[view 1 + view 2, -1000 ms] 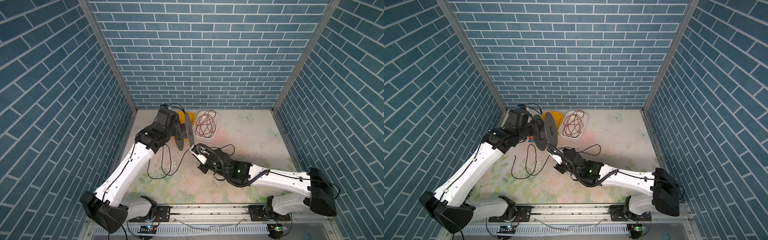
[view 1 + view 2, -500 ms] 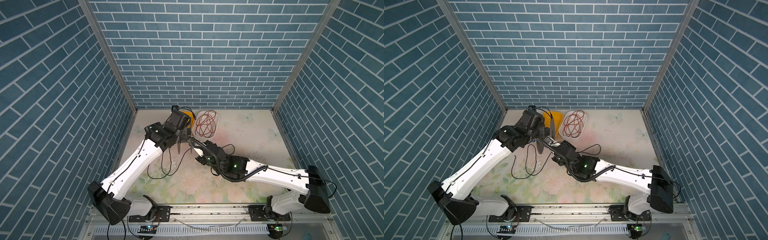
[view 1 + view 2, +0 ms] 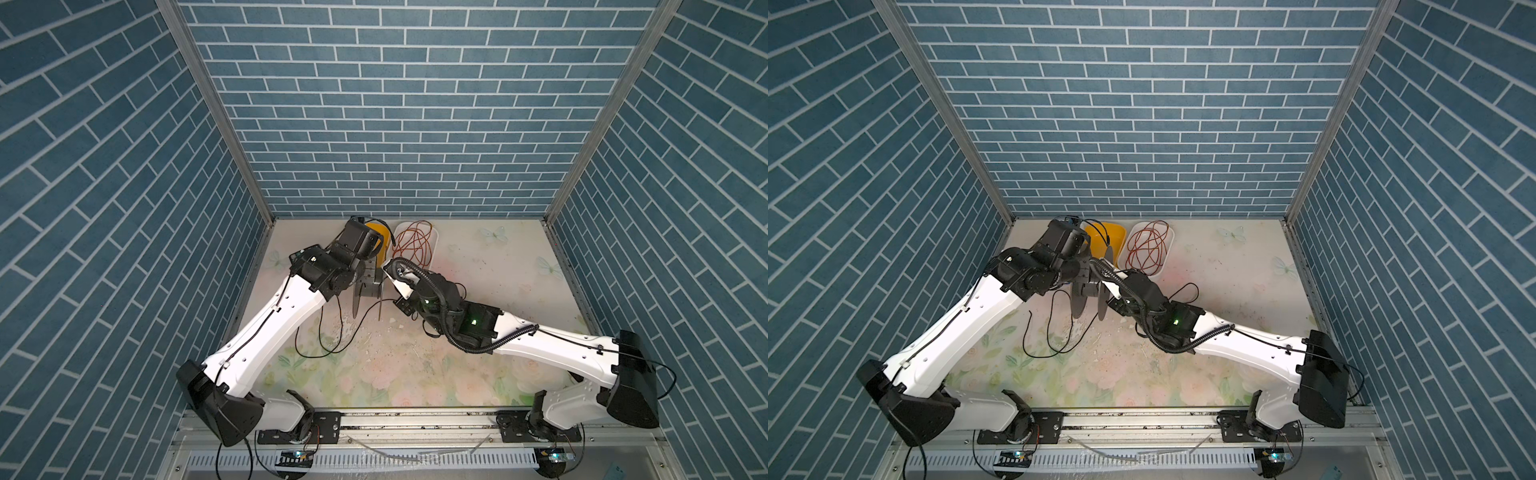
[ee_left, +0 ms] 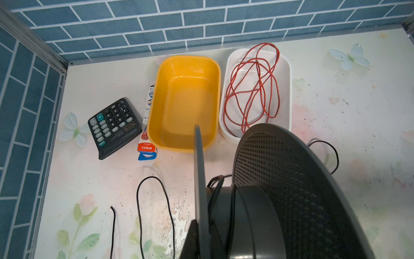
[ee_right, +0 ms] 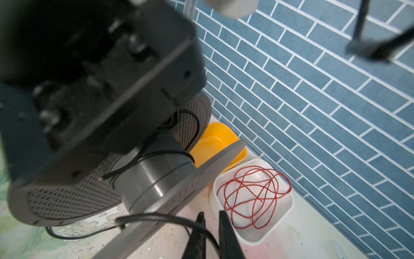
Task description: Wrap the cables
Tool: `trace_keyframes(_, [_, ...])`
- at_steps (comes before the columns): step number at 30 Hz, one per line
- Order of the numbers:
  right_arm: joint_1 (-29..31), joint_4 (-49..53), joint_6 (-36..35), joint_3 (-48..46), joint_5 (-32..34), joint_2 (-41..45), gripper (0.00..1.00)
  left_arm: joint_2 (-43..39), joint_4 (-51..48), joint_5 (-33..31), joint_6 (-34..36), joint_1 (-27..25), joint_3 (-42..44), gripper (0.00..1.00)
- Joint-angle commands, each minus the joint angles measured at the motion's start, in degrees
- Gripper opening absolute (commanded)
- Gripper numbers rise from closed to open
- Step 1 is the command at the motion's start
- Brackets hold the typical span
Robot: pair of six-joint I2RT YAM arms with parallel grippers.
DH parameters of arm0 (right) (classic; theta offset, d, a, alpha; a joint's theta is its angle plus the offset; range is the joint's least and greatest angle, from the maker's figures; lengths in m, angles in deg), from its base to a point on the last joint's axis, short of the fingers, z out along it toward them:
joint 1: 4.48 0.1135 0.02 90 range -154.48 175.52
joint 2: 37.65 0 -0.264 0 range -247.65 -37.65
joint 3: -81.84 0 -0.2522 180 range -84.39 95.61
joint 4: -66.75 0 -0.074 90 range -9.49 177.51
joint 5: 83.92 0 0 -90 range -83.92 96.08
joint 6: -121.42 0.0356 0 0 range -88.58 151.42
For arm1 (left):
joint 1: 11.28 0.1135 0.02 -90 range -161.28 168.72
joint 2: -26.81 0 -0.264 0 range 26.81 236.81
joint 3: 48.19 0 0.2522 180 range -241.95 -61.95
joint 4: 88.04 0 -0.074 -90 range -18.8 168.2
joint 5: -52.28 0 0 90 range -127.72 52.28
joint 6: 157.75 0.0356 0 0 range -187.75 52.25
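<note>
The grey spool [image 3: 368,291] [image 3: 1090,297] hangs above the mat at back centre, flanges edge-on. My left gripper [image 3: 365,272] [image 4: 200,226] is shut on one flange. The black cable [image 3: 328,332] [image 3: 1050,328] lies in loose loops on the mat below, with a few turns round the spool's hub [image 4: 244,201] [image 5: 152,177]. Close to the spool's right side, my right gripper [image 3: 388,270] [image 5: 211,216] has its jaws a narrow gap apart. A stretch of the cable [image 5: 156,218] runs from the spool across one finger into that gap.
A yellow tub [image 4: 186,60] [image 3: 1119,237] and a white tray [image 4: 287,89] [image 3: 1169,253] holding red wire [image 4: 251,94] stand at the back wall. A calculator [image 4: 114,127] and a small carton [image 4: 146,148] lie to the left of the tub.
My left arm has swung the spool rightward and turned it edge-on. The right gripper has risen toward the back beside it, and its jaws have parted slightly.
</note>
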Motion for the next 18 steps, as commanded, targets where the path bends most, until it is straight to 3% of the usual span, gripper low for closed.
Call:
trace_keyframes(1, [-3.5,-2.2,1.0,-2.3,-5.8,3.5,0.14,-0.6,-2.1,2.8,3.7,-0.4,-1.8,0.00])
trace_keyframes(14, [-17.4,4.9,8.6,0.9,-22.6,1.4,0.14,-1.4,-5.9,12.4,8.5,-0.3,-6.4,0.00])
trace_keyframes(18, [-19.2,3.8,10.9,-0.7,-26.8,0.1,0.13,-1.0,-7.7,14.6,8.6,-0.2,-9.8,0.00])
